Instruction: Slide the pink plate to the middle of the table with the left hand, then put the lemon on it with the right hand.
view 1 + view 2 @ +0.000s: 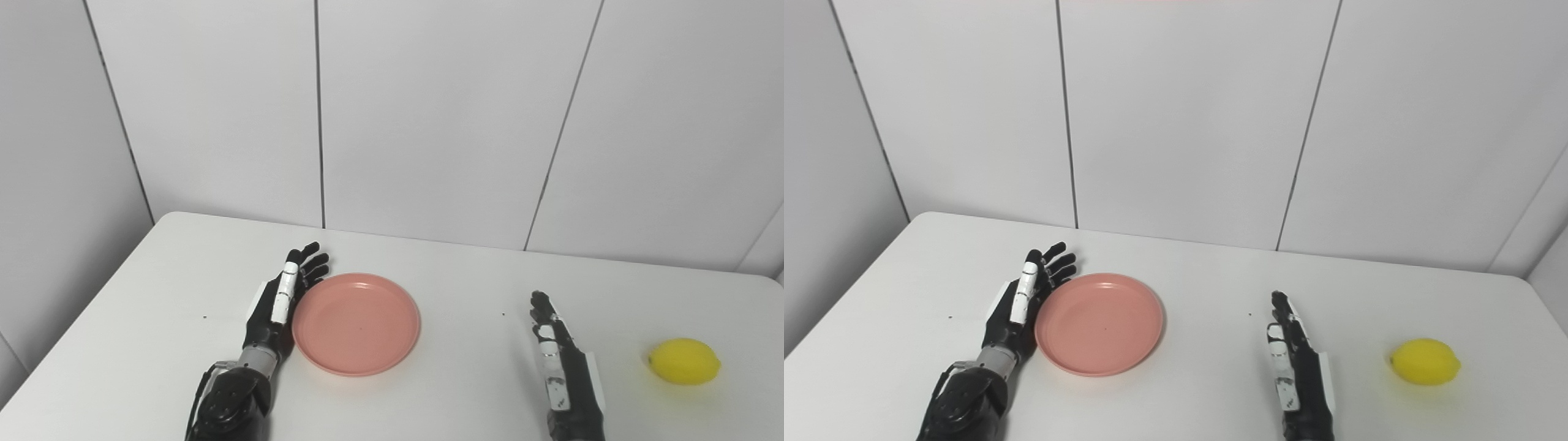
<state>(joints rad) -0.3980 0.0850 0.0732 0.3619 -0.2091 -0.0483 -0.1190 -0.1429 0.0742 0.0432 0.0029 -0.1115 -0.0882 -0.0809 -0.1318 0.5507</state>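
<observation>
The left hand (278, 306) is laid on edge on the table (153, 343), palm turned toward the plate (356, 323). Its fingers (309, 264) are extended and slightly spread, and nothing is held. The plate is located immediately on the palm side of this hand. The rim is met, or very nearly met, by the palm edge; actual contact cannot be confirmed from either eye view. The fingertips are curved a little past the far-left part of the rim. The plate is seen flat, upright and empty.

The right hand (560, 361) is set on edge near the front of the table, with the fingers straight, held close together and pointed away from the robot. Nothing is held by it. The lemon (684, 361) is found on the outer side of this hand, near it but clearly apart, resting on the table on its side with one pointed end turned toward the hand. A bare strip of table is seen between the hand and the lemon.

The plate lies on the inner side of the right hand, well apart from it. The two hands are kept apart, with the plate between them and closer to the left one.
</observation>
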